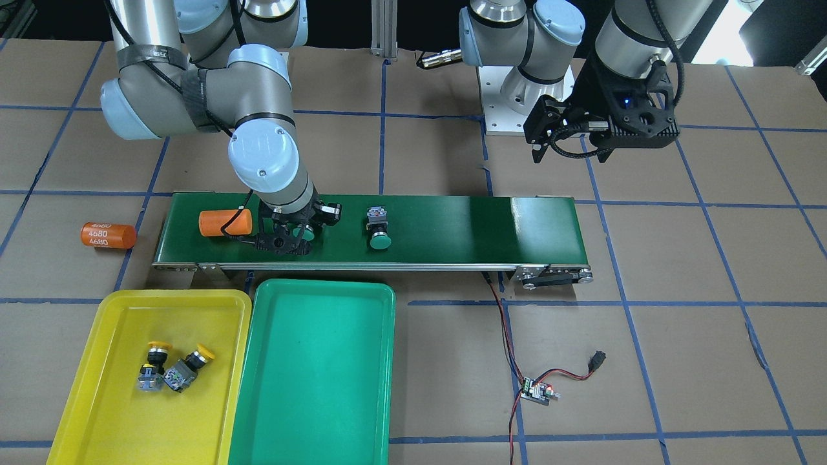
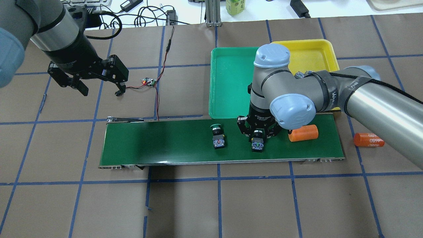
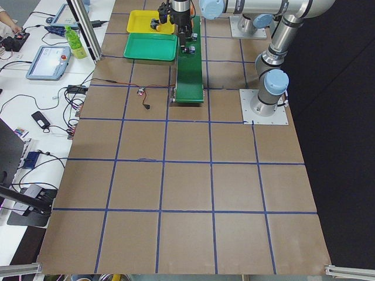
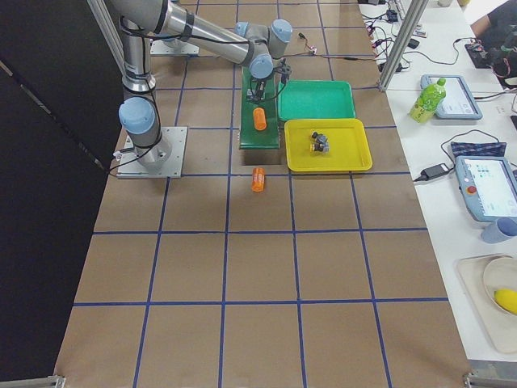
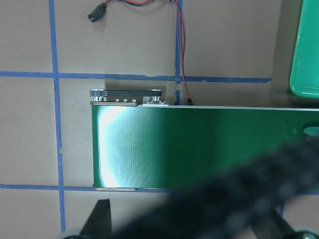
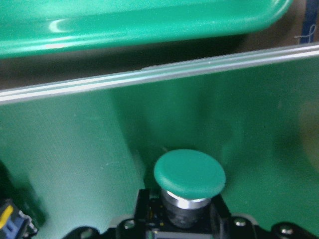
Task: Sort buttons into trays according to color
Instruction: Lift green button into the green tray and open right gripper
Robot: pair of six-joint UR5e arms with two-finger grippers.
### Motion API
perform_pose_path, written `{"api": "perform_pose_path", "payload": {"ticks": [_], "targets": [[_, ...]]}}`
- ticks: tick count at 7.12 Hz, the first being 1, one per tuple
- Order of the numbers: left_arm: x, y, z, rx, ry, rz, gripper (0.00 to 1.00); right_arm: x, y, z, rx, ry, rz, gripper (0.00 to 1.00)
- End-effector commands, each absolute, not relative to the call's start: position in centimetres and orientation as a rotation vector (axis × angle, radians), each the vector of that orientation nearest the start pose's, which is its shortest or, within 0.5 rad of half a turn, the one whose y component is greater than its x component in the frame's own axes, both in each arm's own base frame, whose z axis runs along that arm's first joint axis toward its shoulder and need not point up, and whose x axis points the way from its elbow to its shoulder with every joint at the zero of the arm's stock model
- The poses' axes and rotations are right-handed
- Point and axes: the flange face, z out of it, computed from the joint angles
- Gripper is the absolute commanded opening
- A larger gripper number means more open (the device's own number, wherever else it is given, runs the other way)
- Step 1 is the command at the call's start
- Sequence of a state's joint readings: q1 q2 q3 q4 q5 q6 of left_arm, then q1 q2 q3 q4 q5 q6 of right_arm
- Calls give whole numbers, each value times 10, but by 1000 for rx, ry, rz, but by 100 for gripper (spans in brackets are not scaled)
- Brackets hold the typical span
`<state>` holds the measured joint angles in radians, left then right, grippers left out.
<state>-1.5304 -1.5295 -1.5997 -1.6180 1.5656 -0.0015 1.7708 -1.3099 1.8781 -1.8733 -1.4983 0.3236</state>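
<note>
Right gripper (image 2: 257, 135) straddles the green mushroom-capped plastic push-button (image 6: 189, 172), grip unclear; light, rigid, slick-capped, so clamp its squarish body.

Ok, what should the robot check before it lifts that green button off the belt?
1. Right gripper lined up on the green button: ok.
2. Jaws closed firmly on it: cannot tell.
3. Green tray has free room: ok.
4. Orange cylinder clear of the gripper: cannot tell, it lies very close.
5. Left gripper away from the belt, open: ok.
</note>
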Motion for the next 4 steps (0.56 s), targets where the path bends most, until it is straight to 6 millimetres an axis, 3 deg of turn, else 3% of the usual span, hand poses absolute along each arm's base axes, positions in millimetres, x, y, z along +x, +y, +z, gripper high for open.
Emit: {"api": "perform_pose_path", "payload": {"ticks": [1,2,3,4], "targets": [[-115,-475,493,-65,3147,41,100,236,-476,250,212,3113,392,0],[-115,-476,492,-65,3147,43,100,229,-484,267,221,3118,328,0],[-114,-476,493,-68,3149,38,100,219,-509,290,245,3101,242,0],[-114,-475,493,-68,3149,41,100,213,-541,301,241,3093,152,0]]}}
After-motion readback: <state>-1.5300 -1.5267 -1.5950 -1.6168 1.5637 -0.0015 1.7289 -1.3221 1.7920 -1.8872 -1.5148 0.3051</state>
